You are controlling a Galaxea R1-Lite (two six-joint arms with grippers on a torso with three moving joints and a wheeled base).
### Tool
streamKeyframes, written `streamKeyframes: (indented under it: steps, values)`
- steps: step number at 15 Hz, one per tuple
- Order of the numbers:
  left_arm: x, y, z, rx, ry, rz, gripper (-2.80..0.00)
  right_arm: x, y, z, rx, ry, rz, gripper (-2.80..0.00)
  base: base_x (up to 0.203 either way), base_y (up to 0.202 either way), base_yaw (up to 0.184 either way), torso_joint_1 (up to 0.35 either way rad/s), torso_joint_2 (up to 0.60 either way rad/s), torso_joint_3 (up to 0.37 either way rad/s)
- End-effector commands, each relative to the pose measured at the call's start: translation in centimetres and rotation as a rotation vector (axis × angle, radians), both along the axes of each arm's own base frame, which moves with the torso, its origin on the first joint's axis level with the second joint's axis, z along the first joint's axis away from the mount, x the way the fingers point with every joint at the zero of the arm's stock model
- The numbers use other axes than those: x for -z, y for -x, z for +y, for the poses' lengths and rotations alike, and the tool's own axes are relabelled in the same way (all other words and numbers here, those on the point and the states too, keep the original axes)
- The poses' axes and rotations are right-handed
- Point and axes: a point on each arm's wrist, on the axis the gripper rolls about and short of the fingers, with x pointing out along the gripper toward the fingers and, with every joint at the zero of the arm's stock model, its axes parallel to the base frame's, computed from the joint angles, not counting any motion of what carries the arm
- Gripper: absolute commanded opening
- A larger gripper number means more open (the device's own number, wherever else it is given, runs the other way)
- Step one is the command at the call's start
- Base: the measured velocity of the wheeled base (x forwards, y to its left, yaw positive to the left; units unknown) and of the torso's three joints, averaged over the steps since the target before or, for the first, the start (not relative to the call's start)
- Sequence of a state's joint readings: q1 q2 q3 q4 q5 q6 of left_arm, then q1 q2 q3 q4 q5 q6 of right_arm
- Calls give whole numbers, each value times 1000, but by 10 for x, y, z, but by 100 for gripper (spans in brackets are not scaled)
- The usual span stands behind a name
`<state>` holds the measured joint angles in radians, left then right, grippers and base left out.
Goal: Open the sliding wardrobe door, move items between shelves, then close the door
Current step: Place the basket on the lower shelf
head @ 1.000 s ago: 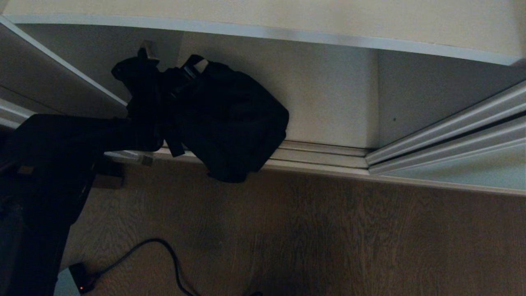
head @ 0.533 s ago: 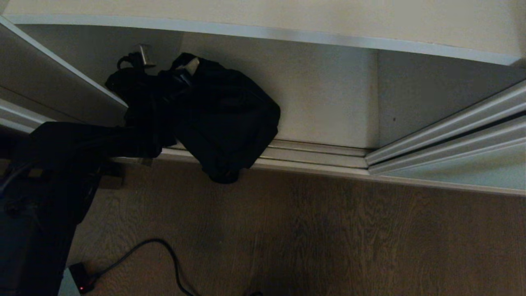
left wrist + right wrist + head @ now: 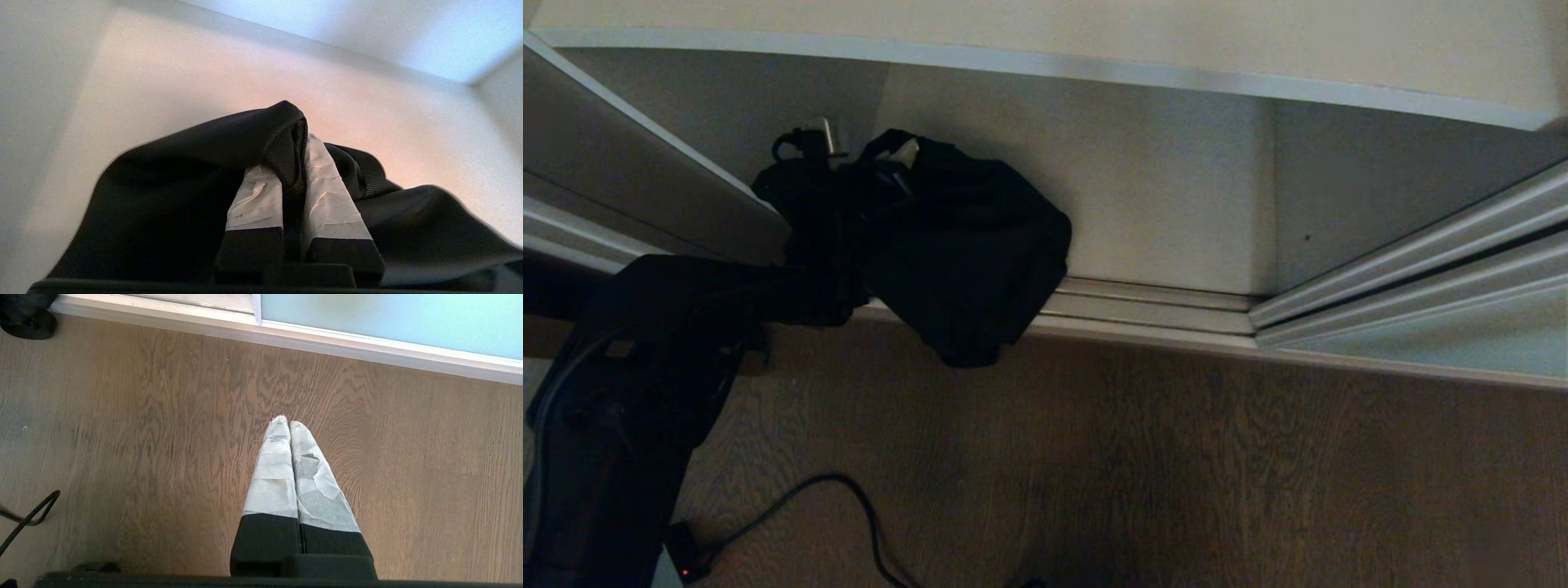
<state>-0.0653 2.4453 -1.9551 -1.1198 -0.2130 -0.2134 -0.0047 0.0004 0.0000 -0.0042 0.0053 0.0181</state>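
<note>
One black bag (image 3: 968, 245), one sliding door (image 3: 1445, 327), one floor cable (image 3: 849, 506), two end effectors (image 3: 292, 163) (image 3: 289, 426).

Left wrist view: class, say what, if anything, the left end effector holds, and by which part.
The left end effector is shut on the black bag, pinching a fold of its fabric at the top edge, beside the strap.

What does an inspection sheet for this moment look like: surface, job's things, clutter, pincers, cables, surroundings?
Surface: white shelf in the open wardrobe, bare beside the bag.
Job's things: black bag hangs over the track; sliding door pushed aside to the right.
Clutter: nothing seen.
Pincers: left pincer shut on a fold of the bag's fabric; right pincer shut, empty, over the floor.
Cables: black cable and plug box on the floor.
Surroundings: wood floor.
</note>
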Motion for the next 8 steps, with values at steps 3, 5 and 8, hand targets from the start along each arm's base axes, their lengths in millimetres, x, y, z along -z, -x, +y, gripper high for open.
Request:
streamKeyframes:
  steps: [3,5,8]
  values:
    - [-8,4,-2,9,2,-29,-280,0,0,0,-1,0,-1,-280,0,0,0,0,0,0]
    - [-11,7,-5,24,12,-47,-280,0,0,0,-1,0,-2,-280,0,0,0,0,0,0]
    - [-15,9,-7,29,13,-57,-280,0,0,0,-1,0,-1,-280,133,-97,5,-2,0,1]
